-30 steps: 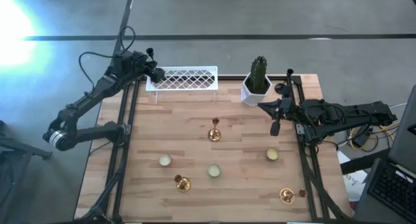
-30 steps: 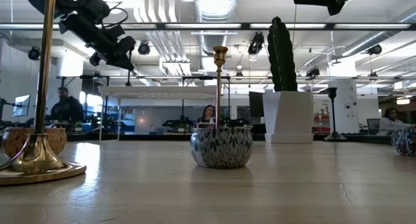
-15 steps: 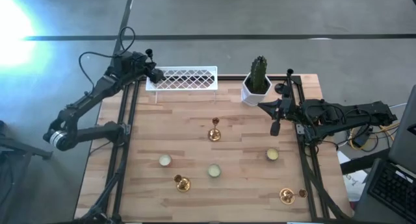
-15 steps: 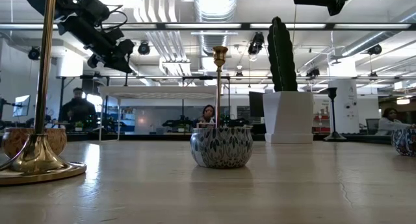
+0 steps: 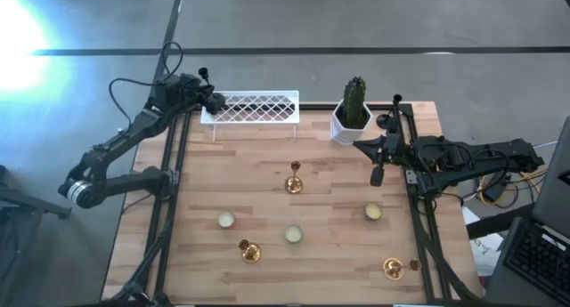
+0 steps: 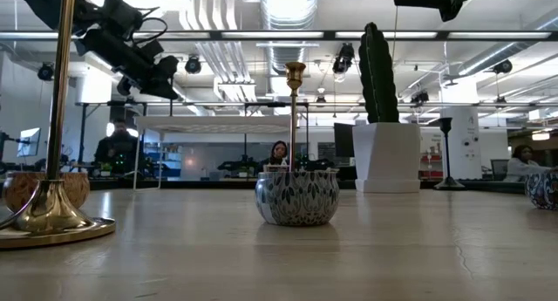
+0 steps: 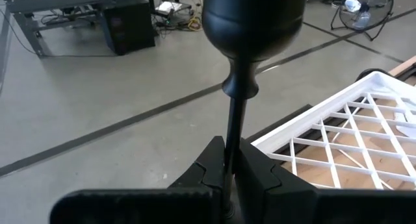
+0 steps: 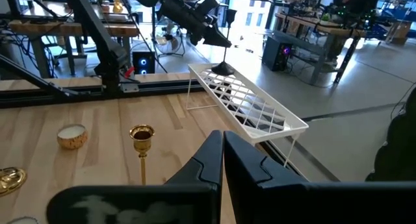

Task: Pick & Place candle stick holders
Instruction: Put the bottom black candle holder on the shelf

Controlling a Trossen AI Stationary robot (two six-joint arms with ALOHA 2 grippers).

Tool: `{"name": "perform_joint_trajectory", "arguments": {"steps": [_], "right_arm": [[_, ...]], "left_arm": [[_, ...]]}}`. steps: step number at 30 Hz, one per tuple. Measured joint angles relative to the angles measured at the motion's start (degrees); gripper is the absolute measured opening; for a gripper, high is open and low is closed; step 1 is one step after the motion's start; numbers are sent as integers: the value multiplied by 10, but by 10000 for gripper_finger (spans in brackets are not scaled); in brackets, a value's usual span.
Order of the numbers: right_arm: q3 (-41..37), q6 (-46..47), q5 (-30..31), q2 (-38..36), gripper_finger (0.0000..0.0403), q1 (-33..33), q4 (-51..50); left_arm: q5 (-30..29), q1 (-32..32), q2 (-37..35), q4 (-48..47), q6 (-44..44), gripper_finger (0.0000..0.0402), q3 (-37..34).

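left tool: left tool [image 7: 229, 160] clamped on the thin stem of a black candle holder [image 7: 252, 19], held up at the far-left corner of the table, at the left end of the white lattice tray [image 5: 253, 108]. In the right wrist view the holder's base looks to be on or just over the tray; contact can't be confirmed.
right tool: right tool [image 5: 375, 176] pinched together, empty, hovering near the right edge of the table, just in front of the cactus pot [image 5: 350, 120].
done: nothing clearly released yet; tray looks empty apart from that black holder.
left on table: gold stemmed holder [image 5: 294, 180] mid-table, second gold holder [image 5: 248, 249] toward the near-left, third gold holder [image 5: 394, 268] at the near-right corner; three cream cups [image 5: 226, 220] [image 5: 293, 234] [image 5: 373, 213] spread across the near half.
progress: early, my read; seven pieces untouched.
in the way: cactus pot sits beside the tray's right end, so it crowds the right arm's route there.
also on table: a second black holder, just right of the cactus pot.
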Motion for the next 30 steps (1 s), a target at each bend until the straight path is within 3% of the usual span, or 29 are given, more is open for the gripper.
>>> {"name": "perform_joint_trajectory", "arguments": {"steps": [23,30], "right_arm": [[0,4,0,0,8,0,0],[0,4,0,0,8,0,0]], "left_arm": [[-26,0,-18,-45,23,21,16],[-44,1,-18,-50,10,114,13]]}}
